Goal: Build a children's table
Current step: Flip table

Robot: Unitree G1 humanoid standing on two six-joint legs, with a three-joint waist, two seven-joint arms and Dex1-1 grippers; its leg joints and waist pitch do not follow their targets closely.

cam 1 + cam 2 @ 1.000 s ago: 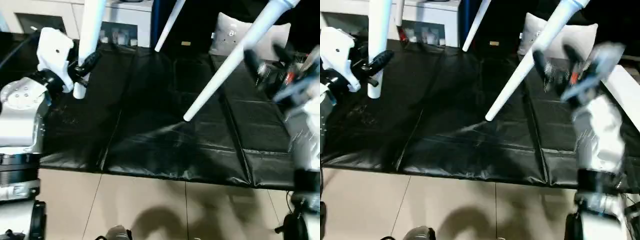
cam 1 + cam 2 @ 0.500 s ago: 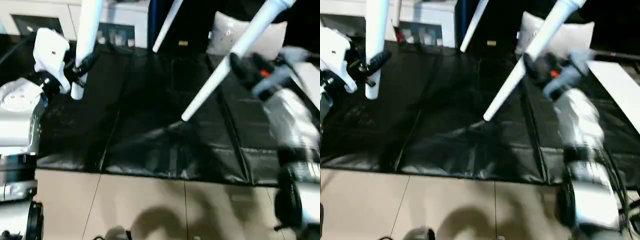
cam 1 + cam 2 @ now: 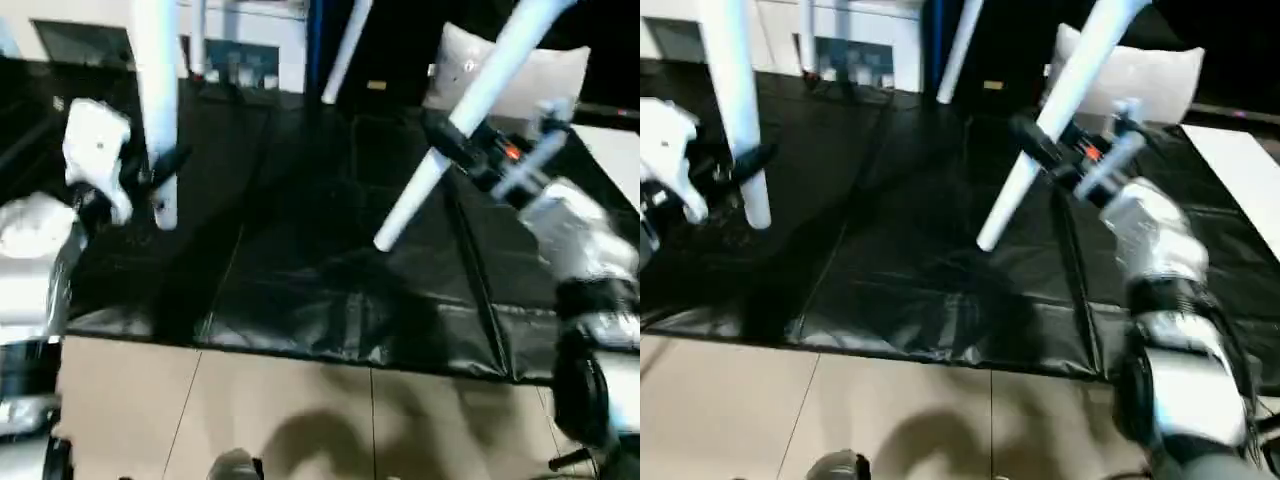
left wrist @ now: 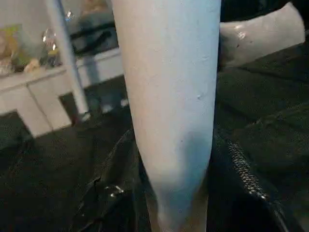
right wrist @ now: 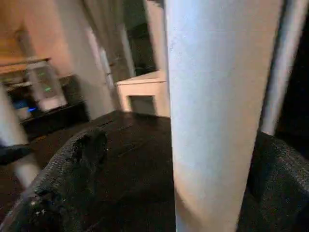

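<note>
**Both grippers on table legs**

You are gripping one white leg [image 3: 155, 110] in your left gripper [image 3: 150, 180] near its tip — fingers partly closed around it. Your right gripper [image 3: 1040, 150] is straddling the slanted leg [image 3: 1045, 120] over the black mat [image 3: 330, 270], fingers wide.

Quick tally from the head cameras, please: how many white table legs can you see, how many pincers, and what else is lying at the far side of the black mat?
White table legs: 4, near left, near right, far left, far middle
Pincers: 2, left pincer, right pincer
White cushion: 1
Black mat: 1
Total: 8
</note>
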